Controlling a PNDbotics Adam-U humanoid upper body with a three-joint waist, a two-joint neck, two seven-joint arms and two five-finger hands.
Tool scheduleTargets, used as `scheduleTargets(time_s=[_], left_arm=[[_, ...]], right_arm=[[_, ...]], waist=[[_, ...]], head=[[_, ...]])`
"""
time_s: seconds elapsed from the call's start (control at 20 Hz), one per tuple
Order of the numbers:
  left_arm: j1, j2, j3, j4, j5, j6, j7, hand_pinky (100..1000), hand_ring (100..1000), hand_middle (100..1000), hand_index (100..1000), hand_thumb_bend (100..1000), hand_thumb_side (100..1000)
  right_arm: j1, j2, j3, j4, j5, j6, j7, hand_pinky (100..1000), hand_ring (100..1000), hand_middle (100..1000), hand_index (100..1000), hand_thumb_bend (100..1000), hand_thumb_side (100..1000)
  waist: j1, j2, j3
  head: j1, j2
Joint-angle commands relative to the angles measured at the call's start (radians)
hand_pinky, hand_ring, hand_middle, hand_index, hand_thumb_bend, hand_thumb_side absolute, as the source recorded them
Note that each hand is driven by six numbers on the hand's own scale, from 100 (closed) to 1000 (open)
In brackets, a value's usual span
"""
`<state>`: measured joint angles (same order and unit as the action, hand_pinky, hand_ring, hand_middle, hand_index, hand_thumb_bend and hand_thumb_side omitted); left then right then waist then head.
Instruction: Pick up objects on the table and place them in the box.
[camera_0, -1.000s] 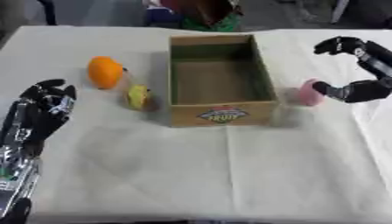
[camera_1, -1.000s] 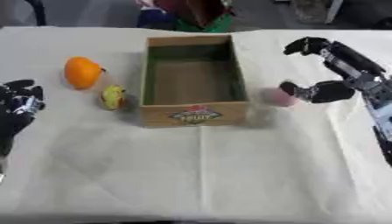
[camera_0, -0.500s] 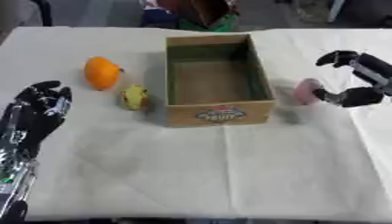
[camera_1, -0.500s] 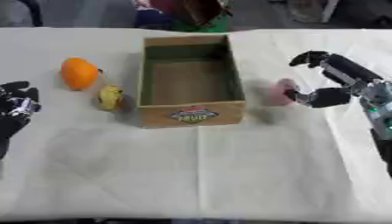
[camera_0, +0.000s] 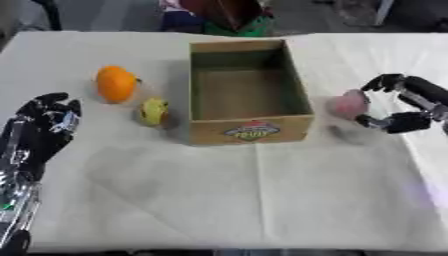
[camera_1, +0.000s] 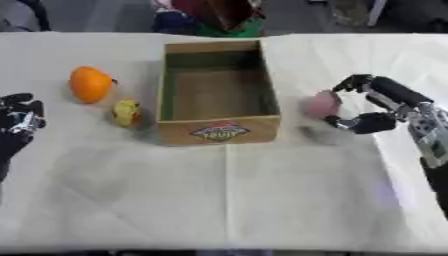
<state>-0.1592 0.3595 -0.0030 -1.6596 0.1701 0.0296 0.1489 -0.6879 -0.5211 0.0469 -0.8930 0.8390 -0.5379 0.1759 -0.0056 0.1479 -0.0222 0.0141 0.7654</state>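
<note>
A pink rounded object (camera_0: 347, 104) lies on the white cloth just right of the cardboard box (camera_0: 249, 131). My right hand (camera_0: 409, 106) is curled round its right side, fingers over the top and thumb under its near edge. The box stands open with nothing showing inside. To its left sit an orange fruit (camera_0: 116, 83) and a small yellow fruit (camera_0: 155, 110). At the lower left edge my left hand (camera_0: 40, 131) rests open, fingers up, apart from both fruits.
The white cloth-covered table (camera_0: 262, 200) stretches wide in front of the box. Red and green things (camera_0: 229, 15) sit beyond the table's far edge behind the box.
My right hand has come down and inward and its fingers and thumb have narrowed around the pink object. The left hand has stayed put.
</note>
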Motion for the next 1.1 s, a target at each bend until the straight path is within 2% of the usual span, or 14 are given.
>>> scheduleTargets(time_s=[0.05, 0.2, 0.4, 0.5, 0.6, 0.65, 0.75, 0.85, 1.1], left_arm=[[-0.008, 0.009, 0.007, -0.014, 0.003, -0.001, -0.003, 642, 510, 498, 720, 266, 234], [-0.010, 0.008, 0.006, -0.015, 0.003, -0.001, -0.004, 642, 510, 498, 720, 266, 234], [-0.012, 0.007, 0.006, -0.016, 0.003, 0.000, -0.005, 642, 510, 498, 720, 266, 235], [-0.013, 0.007, 0.005, -0.016, 0.003, 0.000, -0.006, 642, 510, 498, 720, 267, 235], [-0.013, 0.006, 0.005, -0.016, 0.002, 0.000, -0.006, 642, 510, 498, 720, 266, 235], [-0.013, 0.006, 0.005, -0.016, 0.002, 0.000, -0.006, 642, 510, 498, 720, 266, 235], [-0.013, 0.007, 0.005, -0.016, 0.002, 0.000, -0.006, 642, 510, 498, 720, 265, 234], [-0.012, 0.007, 0.005, -0.016, 0.003, 0.000, -0.006, 642, 510, 498, 719, 265, 234], [-0.013, 0.007, 0.005, -0.016, 0.003, -0.001, -0.006, 642, 510, 498, 719, 265, 233]], right_arm=[[-0.028, -0.008, -0.016, 0.006, 0.055, 0.041, -0.053, 740, 756, 744, 812, 374, 662], [-0.036, 0.005, -0.006, 0.030, 0.104, 0.076, -0.102, 735, 750, 741, 814, 363, 680], [-0.043, 0.021, 0.003, 0.072, 0.200, 0.084, -0.166, 732, 746, 739, 814, 331, 694], [-0.045, 0.027, 0.003, 0.093, 0.236, 0.082, -0.184, 728, 738, 729, 810, 267, 674], [-0.046, 0.032, 0.002, 0.108, 0.260, 0.079, -0.197, 720, 721, 710, 800, 161, 616], [-0.046, 0.033, 0.000, 0.112, 0.266, 0.078, -0.205, 708, 700, 687, 782, 100, 541], [-0.047, 0.034, -0.005, 0.112, 0.262, 0.075, -0.228, 692, 668, 650, 733, 100, 370], [-0.048, 0.033, -0.006, 0.103, 0.244, 0.064, -0.255, 681, 646, 616, 688, 100, 281], [-0.059, 0.025, 0.000, 0.046, 0.164, 0.021, -0.293, 671, 631, 586, 654, 100, 249]], waist=[[0.002, -0.011, 0.003], [0.004, -0.008, 0.005], [0.006, -0.005, 0.008], [0.006, -0.004, 0.008], [0.006, -0.004, 0.009], [0.006, -0.004, 0.009], [0.006, -0.004, 0.008], [0.005, -0.005, 0.008], [0.003, -0.007, 0.007]], head=[[-0.005, 0.005], [-0.007, 0.005], [-0.011, 0.005], [-0.011, 0.005], [-0.012, 0.005], [-0.012, 0.005], [-0.012, 0.005], [-0.012, 0.005], [-0.015, 0.005]])
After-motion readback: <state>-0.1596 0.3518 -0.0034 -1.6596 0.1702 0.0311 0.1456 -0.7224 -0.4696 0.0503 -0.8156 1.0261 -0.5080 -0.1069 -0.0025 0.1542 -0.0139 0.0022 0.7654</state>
